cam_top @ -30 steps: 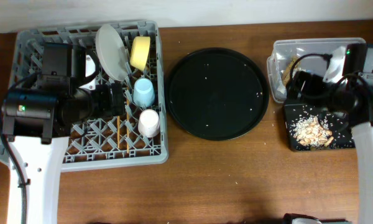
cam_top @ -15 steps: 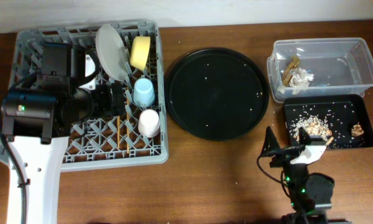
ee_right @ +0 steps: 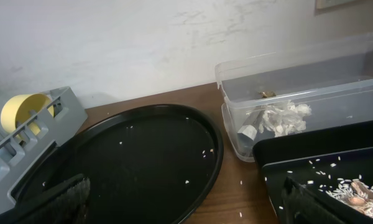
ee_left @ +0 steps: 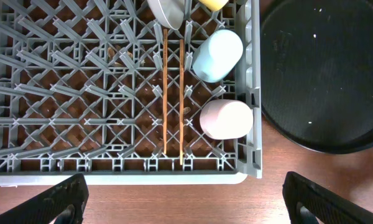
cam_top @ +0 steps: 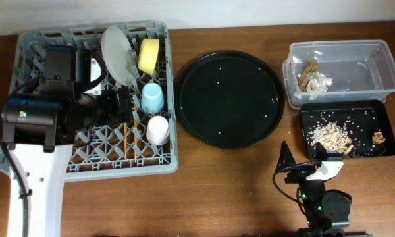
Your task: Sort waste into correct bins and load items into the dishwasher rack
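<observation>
The grey dishwasher rack [cam_top: 26, 46] holds the grey-white plate [cam_top: 118, 52], yellow bowl [cam_top: 148, 56], light blue cup [cam_top: 151, 97] and pale pink cup [cam_top: 157, 130]. In the left wrist view two chopsticks [ee_left: 173, 93] lie flat in the rack [ee_left: 62, 93] beside the blue cup [ee_left: 217, 56] and pink cup [ee_left: 225, 119]. My left gripper [cam_top: 124, 105] [ee_left: 199, 205] is open and empty above the rack. The clear tub [cam_top: 375, 66] holds white tissue [cam_top: 319, 82] and a brown wrapper scrap [cam_top: 308, 72]. The black tray [cam_top: 372, 118] holds tan crumbs [cam_top: 329, 135]. My right gripper [cam_top: 303, 161] [ee_right: 186, 208] is open and empty, low near the table's front edge.
A large round black tray [cam_top: 229, 99] with a few rice grains sits between the rack and the bins. In the right wrist view it [ee_right: 130, 162] lies ahead, with the tub [ee_right: 336, 81], tissue [ee_right: 276, 118] and black tray [ee_right: 298, 155] to the right. Stray grains lie on the wooden table.
My right arm has pulled away from over the bins down to the table's front edge, leaving tub and tray uncovered. The left arm has not moved.
</observation>
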{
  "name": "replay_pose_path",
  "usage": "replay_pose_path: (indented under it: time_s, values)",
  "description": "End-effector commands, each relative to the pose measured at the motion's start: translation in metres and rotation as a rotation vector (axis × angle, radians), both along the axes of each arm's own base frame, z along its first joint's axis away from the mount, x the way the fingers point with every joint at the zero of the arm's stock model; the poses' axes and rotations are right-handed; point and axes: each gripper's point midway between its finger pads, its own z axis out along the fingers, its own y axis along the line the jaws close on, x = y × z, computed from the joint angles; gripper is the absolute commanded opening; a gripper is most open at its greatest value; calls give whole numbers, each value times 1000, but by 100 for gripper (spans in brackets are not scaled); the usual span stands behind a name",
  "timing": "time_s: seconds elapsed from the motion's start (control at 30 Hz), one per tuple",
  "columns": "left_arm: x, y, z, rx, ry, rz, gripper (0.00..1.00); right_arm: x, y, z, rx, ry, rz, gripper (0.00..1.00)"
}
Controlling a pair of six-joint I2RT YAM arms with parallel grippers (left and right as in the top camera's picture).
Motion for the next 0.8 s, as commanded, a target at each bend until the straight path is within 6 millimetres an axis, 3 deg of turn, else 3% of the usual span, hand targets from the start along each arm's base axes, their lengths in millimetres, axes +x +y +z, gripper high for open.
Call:
replay_pose_path:
  time_s: [0.0,0.37,0.4,0.47,0.5,0.6,0.77]
  values:
    - [0,0,4,-6,-13,-3,99,0,0,-2,-2,1,-5,99]
    - [-1,0,0,-5,-1,-3,99,0,0,-2,-2,1,-5,99]
    - [-4,3,-8,7,8,3,100,0,0,-2,-2,2,-4,98]
    - [-8,10,-42,42,1,17,99,0,0,-2,-2,1,-5,98]
    - [-2,11,-69,49,-72,14,99,0,0,-2,-2,1,-4,98]
    - [8,10,-116,48,-241,-12,99,0,0,-2,-2,1,-5,99]
    - [-9,12,-157,130,-439,-118,99,0,0,-2,-2,1,-4,99]
